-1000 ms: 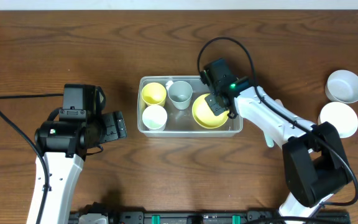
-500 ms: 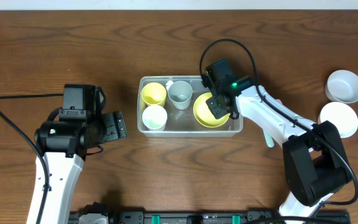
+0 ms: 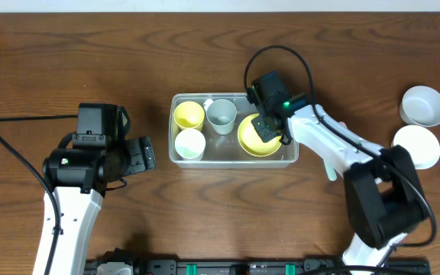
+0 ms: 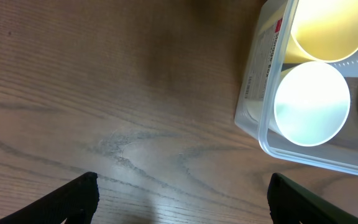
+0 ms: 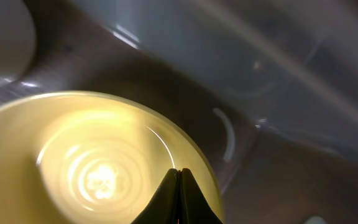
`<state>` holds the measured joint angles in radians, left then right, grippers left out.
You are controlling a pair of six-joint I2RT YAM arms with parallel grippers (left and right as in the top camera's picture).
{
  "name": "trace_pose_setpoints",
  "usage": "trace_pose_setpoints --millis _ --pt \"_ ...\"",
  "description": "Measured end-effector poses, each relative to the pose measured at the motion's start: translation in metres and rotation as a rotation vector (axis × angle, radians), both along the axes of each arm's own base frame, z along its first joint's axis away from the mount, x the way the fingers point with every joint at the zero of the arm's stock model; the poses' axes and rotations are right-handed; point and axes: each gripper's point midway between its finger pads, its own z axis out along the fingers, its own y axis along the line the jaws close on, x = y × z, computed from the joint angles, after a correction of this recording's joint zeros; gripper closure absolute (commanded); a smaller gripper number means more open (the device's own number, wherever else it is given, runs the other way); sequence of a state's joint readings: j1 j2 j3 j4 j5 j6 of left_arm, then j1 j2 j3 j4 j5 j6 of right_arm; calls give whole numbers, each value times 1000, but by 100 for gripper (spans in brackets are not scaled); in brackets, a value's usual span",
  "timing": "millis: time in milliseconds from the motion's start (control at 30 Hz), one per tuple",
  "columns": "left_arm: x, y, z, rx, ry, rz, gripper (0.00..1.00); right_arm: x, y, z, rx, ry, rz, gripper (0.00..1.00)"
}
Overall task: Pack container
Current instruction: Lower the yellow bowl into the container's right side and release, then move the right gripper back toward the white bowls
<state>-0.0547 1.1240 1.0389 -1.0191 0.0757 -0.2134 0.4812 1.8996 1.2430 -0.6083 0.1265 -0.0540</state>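
Note:
The clear plastic container (image 3: 228, 163) sits at the table's middle. It holds a yellow cup (image 3: 189, 114), a white cup (image 3: 190, 143), a grey cup (image 3: 221, 115) and a yellow bowl (image 3: 250, 143) at its right end. My right gripper (image 3: 270, 130) is inside the container, shut inside the yellow bowl. In the right wrist view the fingers (image 5: 178, 174) meet inside the edge of the bowl (image 5: 92, 162). My left gripper (image 3: 145, 154) is open and empty above the table left of the container. The left wrist view shows its fingers (image 4: 182, 199) wide apart, with the container (image 4: 263, 93) ahead.
Two white bowls (image 3: 423, 105) (image 3: 417, 145) stand at the table's right edge. A black cable loops above the right arm, another trails left of the left arm.
My right gripper has shifted the yellow bowl slightly within the container's right end. The left arm has not moved.

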Motion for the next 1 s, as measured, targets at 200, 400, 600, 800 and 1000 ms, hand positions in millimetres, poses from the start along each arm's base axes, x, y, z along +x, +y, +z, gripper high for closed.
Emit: trace_pose_setpoints --millis 200,400,600,800,1000 --pt "0 0 0 0 1 0 13 5 -3 -14 -24 2 -43 99" --pt "0 0 0 0 0 0 13 9 -8 -12 -46 -20 -70 99" --pt "0 0 0 0 0 0 13 12 -12 -11 -62 -41 -96 99" --pt "0 0 0 0 0 0 13 19 -18 -7 -87 -83 -135 99" --pt "0 0 0 0 0 0 13 28 -19 -3 -89 -127 -149 98"
